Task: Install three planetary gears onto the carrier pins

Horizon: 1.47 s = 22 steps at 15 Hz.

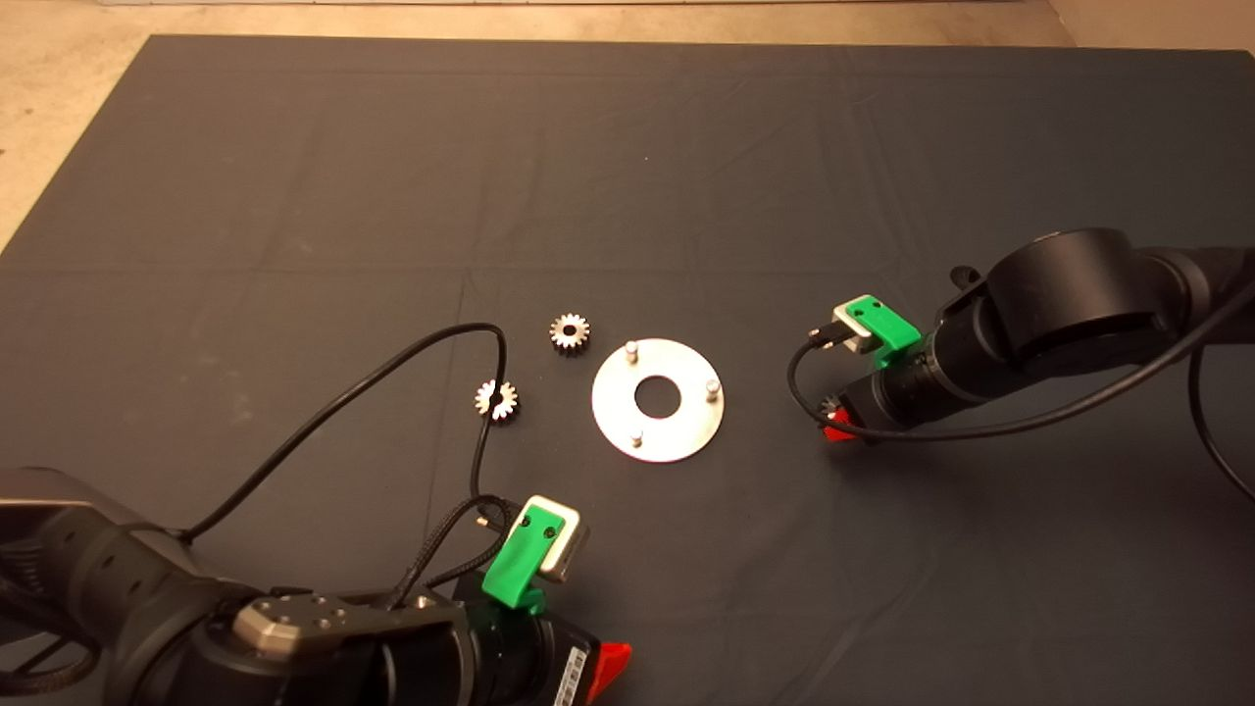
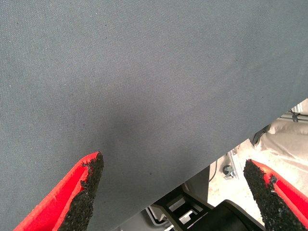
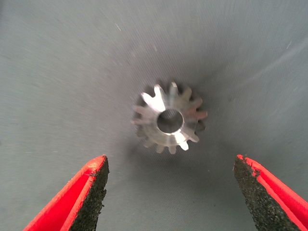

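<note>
The shiny steel disc (image 1: 689,424) lies mid-mat with three carrier pins (image 1: 631,348) standing bare around its centre hole. Two planetary gears rest flat left of it, one (image 1: 569,332) near the disc's far edge and one (image 1: 497,399) further left beside a cable loop. A third gear (image 3: 169,120) lies flat on the mat right of the disc. My right gripper (image 3: 171,166) hovers just over that gear (image 1: 831,403), open, fingers apart on either side and not touching it. My left gripper (image 2: 173,166) stands open over the mat's near edge, holding nothing.
A black cable (image 1: 392,368) from the left arm loops across the mat near the leftmost gear. The left arm (image 1: 294,637) fills the lower left corner, the right arm (image 1: 1069,304) reaches in from the right. Floor and frame parts (image 2: 226,171) show past the mat's edge.
</note>
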Available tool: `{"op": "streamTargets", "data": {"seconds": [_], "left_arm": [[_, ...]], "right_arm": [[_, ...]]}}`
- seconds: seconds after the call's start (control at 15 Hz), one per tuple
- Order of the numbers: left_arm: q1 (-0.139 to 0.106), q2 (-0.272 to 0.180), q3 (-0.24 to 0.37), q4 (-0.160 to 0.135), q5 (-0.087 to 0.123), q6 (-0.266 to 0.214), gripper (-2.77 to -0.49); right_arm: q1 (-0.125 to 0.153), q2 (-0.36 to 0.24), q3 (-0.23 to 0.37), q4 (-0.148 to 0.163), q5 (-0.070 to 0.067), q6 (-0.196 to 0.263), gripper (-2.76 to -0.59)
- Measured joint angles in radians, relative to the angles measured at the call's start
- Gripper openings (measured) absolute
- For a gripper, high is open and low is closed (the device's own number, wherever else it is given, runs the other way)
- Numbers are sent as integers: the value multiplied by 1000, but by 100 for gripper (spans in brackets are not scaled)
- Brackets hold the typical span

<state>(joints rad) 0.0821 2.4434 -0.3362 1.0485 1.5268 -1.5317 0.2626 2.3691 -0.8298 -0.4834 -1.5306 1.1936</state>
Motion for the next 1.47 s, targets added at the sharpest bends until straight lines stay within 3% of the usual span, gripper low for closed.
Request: {"op": "streamTargets", "data": {"seconds": [0.47,0.53,0.8,1.47], "left_arm": [[0,0,0,0,0,0,-120],[0,0,0,0,0,0,-120],[0,0,0,0,0,0,-120],[0,10,0,0,0,0,-120]], "right_arm": [[-5,3,-21,2,0,0,-144],[-12,3,-34,2,16,0,-144],[-42,28,-63,2,42,-14,-144],[-41,32,-94,2,43,-41,-148]]}}
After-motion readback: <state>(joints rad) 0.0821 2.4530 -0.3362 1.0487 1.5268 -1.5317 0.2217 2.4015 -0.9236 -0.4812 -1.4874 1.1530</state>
